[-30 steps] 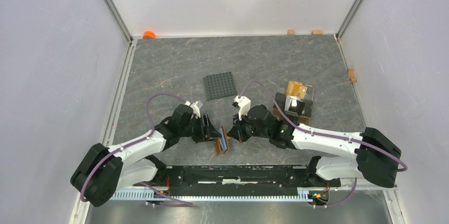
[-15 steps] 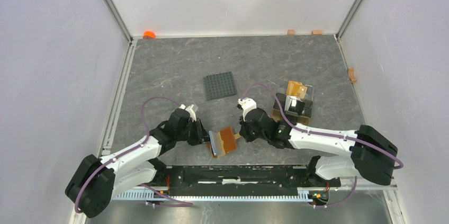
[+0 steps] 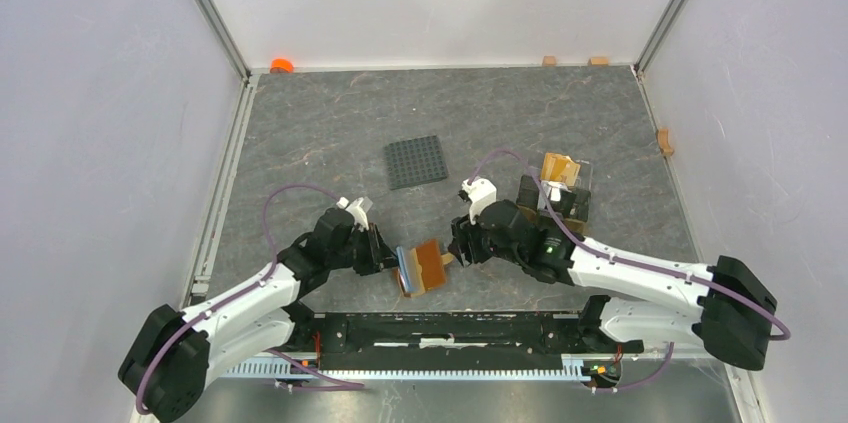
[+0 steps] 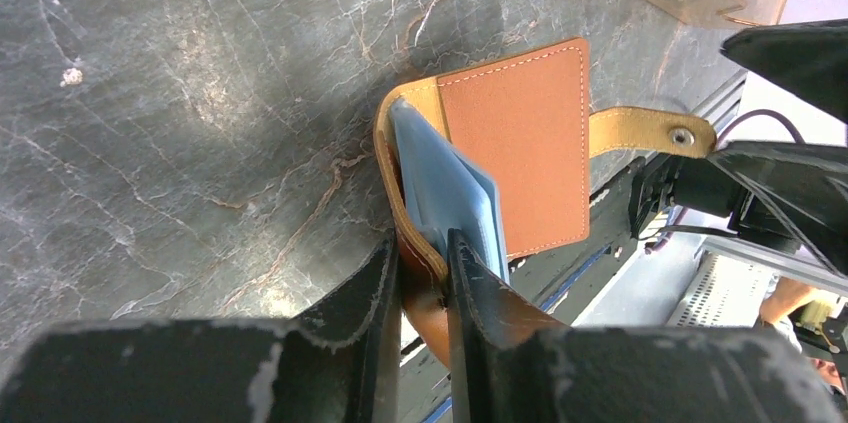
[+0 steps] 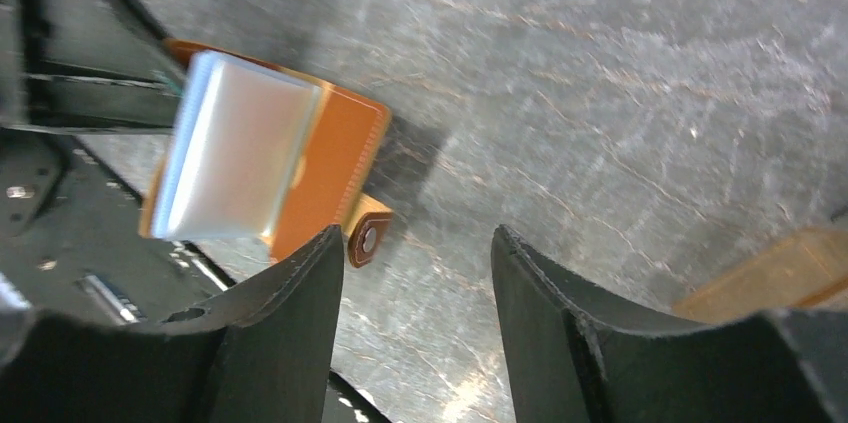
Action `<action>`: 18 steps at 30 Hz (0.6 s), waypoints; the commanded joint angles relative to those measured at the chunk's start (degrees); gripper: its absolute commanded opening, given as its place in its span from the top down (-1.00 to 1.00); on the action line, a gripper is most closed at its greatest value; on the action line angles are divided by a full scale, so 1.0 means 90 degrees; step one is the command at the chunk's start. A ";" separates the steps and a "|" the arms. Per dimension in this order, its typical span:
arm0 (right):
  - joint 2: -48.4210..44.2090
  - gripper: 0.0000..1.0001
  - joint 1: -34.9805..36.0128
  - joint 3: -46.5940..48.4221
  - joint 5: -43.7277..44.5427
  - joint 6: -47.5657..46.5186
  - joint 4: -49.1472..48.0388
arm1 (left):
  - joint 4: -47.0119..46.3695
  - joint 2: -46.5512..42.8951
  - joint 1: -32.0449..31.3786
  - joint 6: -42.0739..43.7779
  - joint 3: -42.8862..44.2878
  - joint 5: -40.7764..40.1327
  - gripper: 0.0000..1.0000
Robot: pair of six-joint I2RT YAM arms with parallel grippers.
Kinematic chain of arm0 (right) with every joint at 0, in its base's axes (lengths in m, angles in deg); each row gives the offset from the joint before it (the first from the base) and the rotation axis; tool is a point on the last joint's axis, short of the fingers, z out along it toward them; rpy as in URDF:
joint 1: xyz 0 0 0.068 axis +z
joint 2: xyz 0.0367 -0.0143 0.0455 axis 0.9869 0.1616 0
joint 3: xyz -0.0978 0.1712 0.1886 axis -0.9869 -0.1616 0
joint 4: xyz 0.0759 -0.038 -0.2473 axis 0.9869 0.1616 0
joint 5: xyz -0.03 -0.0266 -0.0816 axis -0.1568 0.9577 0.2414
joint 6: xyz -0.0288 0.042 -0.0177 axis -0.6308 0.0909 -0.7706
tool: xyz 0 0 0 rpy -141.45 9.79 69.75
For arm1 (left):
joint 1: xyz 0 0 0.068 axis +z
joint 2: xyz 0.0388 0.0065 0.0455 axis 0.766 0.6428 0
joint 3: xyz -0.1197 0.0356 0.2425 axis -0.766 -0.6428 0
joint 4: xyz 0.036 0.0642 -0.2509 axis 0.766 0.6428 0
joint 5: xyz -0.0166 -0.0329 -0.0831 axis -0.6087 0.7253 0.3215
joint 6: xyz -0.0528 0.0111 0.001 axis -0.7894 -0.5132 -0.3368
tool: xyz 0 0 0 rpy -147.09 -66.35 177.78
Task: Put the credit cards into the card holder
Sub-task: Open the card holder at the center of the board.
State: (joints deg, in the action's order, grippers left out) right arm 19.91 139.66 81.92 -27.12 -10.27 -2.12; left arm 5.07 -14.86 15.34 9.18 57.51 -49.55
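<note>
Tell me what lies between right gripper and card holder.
Only bare table, in the right wrist view; the snap strap of the card holder reaches toward the open right gripper.

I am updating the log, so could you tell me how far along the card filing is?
Done: no card that I can see in the card holder, only its light blue plastic sleeves. In hand: the left gripper is shut on the card holder's folded edge, and the right gripper hangs open beside the snap strap, holding nothing. Left: cards seem to wait at the amber stand, though I cannot tell how many.
</note>
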 commanded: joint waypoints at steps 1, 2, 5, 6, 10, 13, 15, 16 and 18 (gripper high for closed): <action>-0.0275 -0.22 0.0057 0.0083 -0.0519 0.0041 -0.0755 | -0.0212 -0.0098 -0.0041 -0.0134 -0.0085 0.0071 0.96; -0.0254 -0.22 0.0092 0.0034 -0.0655 0.0106 -0.0965 | -0.0222 -0.0091 -0.0037 -0.0146 -0.0095 0.0074 0.96; -0.0030 -0.21 0.0301 0.0046 -0.0965 0.0225 -0.1459 | -0.0256 -0.0071 -0.0036 -0.0156 -0.0104 0.0086 0.96; 0.0045 -0.21 0.0400 0.0083 -0.0989 0.0246 -0.1555 | -0.0262 -0.0061 -0.0037 -0.0156 -0.0105 0.0086 0.96; 0.0395 -0.22 0.0843 0.0326 -0.0820 0.0197 -0.1733 | -0.0259 -0.0063 -0.0039 -0.0166 -0.0105 0.0096 0.96; 0.0605 -0.20 0.1121 0.0588 -0.0464 0.0096 -0.1536 | -0.0262 -0.0075 -0.0036 -0.0179 -0.0113 0.0096 0.95; 0.0596 -0.23 0.1446 0.0832 0.0158 -0.0084 -0.1277 | -0.0262 -0.0072 -0.0039 -0.0185 -0.0114 0.0097 0.96; 0.0574 -0.25 0.1575 0.0964 0.0500 -0.0192 -0.1096 | -0.0256 -0.0070 -0.0036 -0.0195 -0.0107 0.0096 0.96; 0.0491 -0.27 0.1790 0.1190 0.0908 -0.0378 -0.0905 | -0.0256 -0.0063 -0.0036 -0.0205 -0.0096 0.0096 0.96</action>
State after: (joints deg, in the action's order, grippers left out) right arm 25.77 152.45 86.43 -28.76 -10.07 -11.83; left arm 4.98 -15.17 15.34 8.53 56.77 -49.46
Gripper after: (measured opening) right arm 0.626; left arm 0.249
